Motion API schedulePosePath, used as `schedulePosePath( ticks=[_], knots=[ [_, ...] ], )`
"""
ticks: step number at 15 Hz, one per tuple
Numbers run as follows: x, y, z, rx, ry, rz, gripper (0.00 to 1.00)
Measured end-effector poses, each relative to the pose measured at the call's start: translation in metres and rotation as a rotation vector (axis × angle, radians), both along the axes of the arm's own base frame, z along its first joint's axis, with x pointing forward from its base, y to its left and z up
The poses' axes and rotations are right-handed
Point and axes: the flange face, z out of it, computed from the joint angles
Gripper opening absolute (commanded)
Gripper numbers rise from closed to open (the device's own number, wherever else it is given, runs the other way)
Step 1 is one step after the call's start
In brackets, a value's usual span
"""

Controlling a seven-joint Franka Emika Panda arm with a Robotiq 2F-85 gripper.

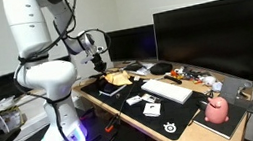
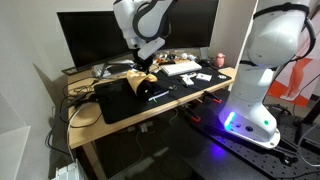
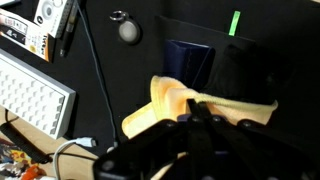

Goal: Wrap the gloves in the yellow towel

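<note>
The yellow towel lies crumpled on the black desk mat, and it shows in both exterior views. The dark gloves lie just beyond it, partly under the towel's edge; one looks dark blue, the other black. My gripper is low over the towel, its fingers pinched together on a fold of the yellow cloth. In both exterior views the gripper hangs right above the towel. The lower part of the towel is hidden behind my fingers.
A white keyboard lies on the mat, with a thin black cable and small cards on it. A large monitor stands behind. A pink object sits near the desk end.
</note>
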Motion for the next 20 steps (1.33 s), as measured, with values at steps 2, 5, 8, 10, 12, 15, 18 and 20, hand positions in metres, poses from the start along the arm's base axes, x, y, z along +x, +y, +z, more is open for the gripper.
schedulePosePath(
  ticks=[2,5,8,10,12,15,18,20],
  knots=[
    [-0.006,0.013,-0.004,0.000,-0.001,0.002,0.00],
    [-0.025,0.044,-0.014,0.001,-0.007,-0.002,0.00],
    [-0.050,0.071,-0.023,-0.003,-0.015,-0.013,0.00],
    [-0.069,0.080,-0.032,-0.014,-0.016,-0.022,0.00],
    [-0.084,0.081,-0.043,-0.023,-0.020,-0.033,0.00],
    [-0.096,0.071,-0.057,-0.009,-0.035,-0.060,0.00],
    [-0.096,0.054,-0.068,0.075,-0.055,-0.078,0.00],
    [-0.093,0.040,-0.074,0.146,-0.071,-0.095,0.00]
  ],
)
